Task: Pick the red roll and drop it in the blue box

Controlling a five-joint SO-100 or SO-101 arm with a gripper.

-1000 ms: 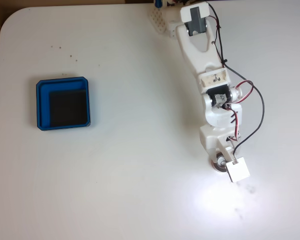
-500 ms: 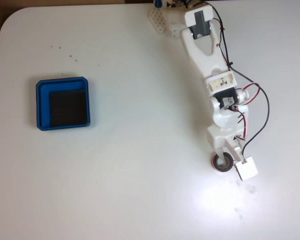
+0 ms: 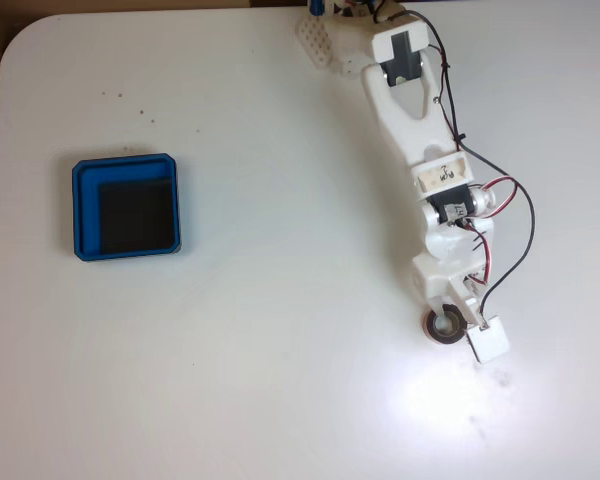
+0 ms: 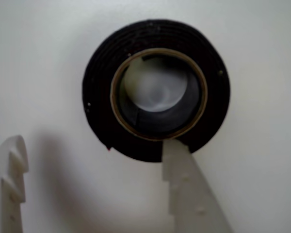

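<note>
Since the earlier frame the arm has eased back toward the roll, its gripper (image 4: 94,145) now straddling part of it. Jaws stand apart: in the wrist view one finger (image 4: 184,179) tips over the ring's wall at six o'clock, the other sits off at eight o'clock on bare table (image 3: 280,380). The red roll (image 3: 445,326) lies flat under the gripper in the fixed view. Good practice, I judge: sink lower, then close on the wall. One roll, one blue box (image 3: 126,206), well apart at nine o'clock.
</note>
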